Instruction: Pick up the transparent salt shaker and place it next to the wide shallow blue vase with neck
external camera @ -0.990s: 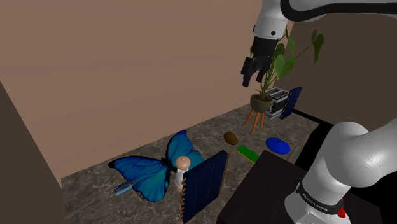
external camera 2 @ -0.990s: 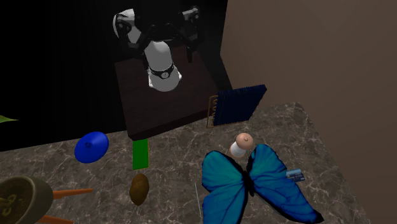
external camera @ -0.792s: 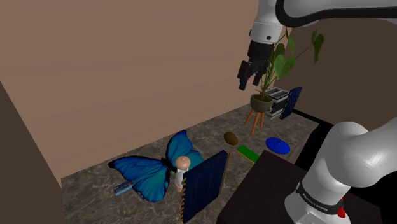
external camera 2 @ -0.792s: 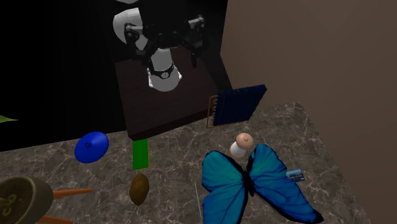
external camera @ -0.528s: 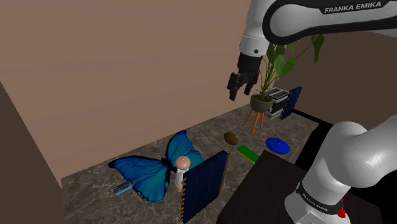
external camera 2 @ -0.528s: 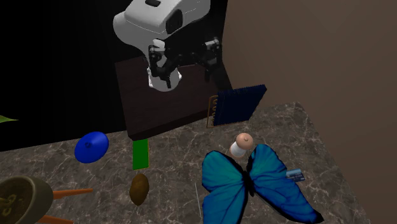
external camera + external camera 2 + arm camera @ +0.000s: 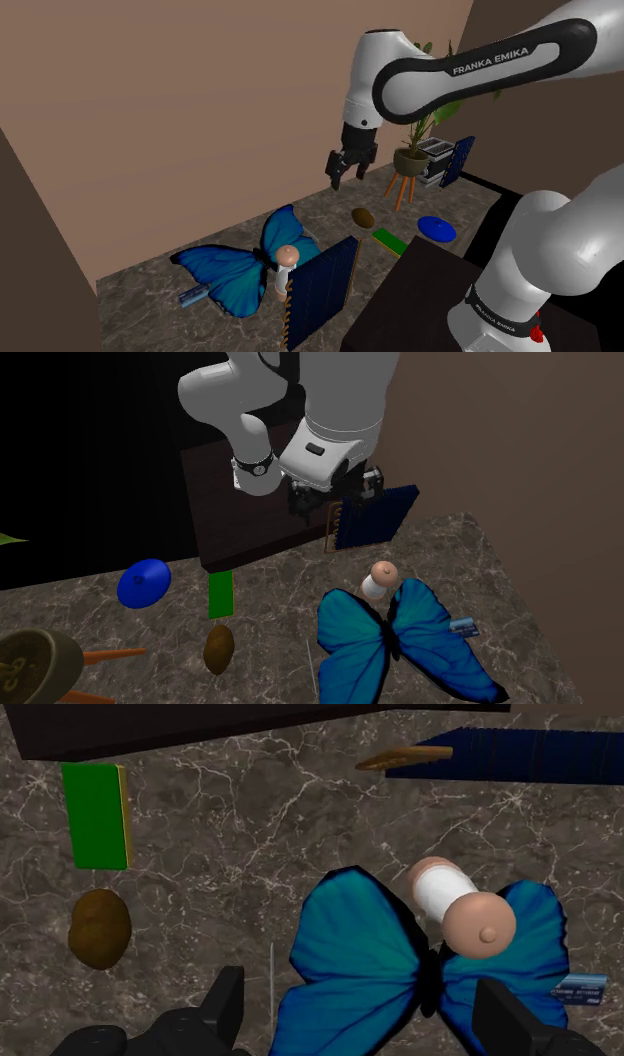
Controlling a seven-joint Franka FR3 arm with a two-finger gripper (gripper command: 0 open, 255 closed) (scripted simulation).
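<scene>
Swung lower, pincer (image 7: 338,172); wrist view shows fingers (image 7: 226,1004) apart above salt shaker (image 7: 455,904).

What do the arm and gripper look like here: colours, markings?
A glossy white arm of rounded links with dark joint bands; the upper band carries white FRANKA EMIKA lettering, and a small red mark sits near the base. Its two-finger gripper is all black.

Veined marble floor (image 7: 250,834), glossy white arm (image 7: 378,62)
</scene>
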